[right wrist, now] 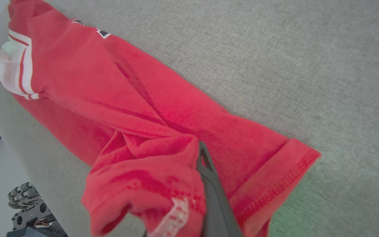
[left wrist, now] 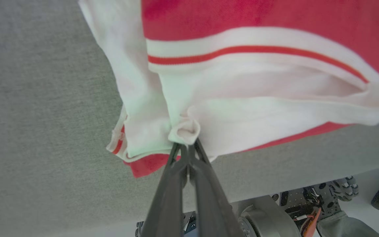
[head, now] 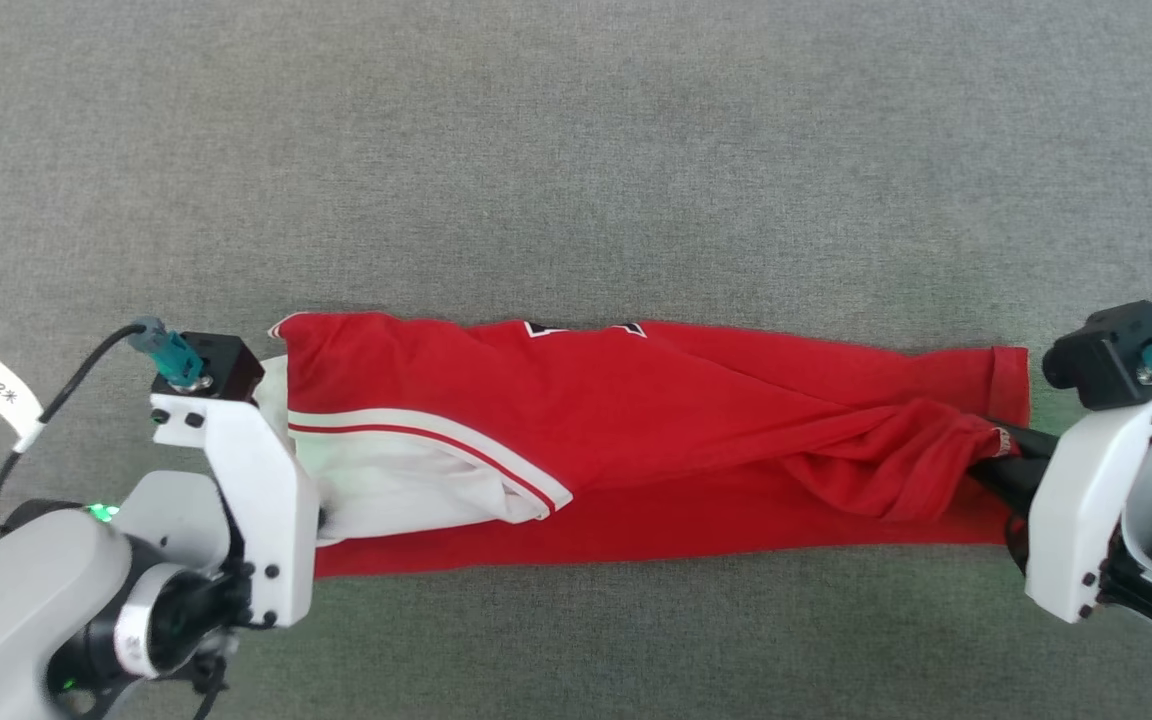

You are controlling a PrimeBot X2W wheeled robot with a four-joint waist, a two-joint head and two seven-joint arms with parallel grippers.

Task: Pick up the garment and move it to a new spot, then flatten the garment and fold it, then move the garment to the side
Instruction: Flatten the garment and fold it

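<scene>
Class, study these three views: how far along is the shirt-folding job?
Done: the garment lies stretched into a long band on the grey surface, apparently part-folded lengthwise. In hand: the left pincer is shut on its white end, the right pincer on its red end. Left: finishing the fold, then moving it aside.

I hold the garment, red with a white sleeve and striped trim, as a long folded band along the desk's near edge, my left gripper pinching white cloth and my right gripper red.

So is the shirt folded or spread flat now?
Folded lengthwise: the shirt lies as a long doubled band, its upper layer bunched and wrinkled.
</scene>
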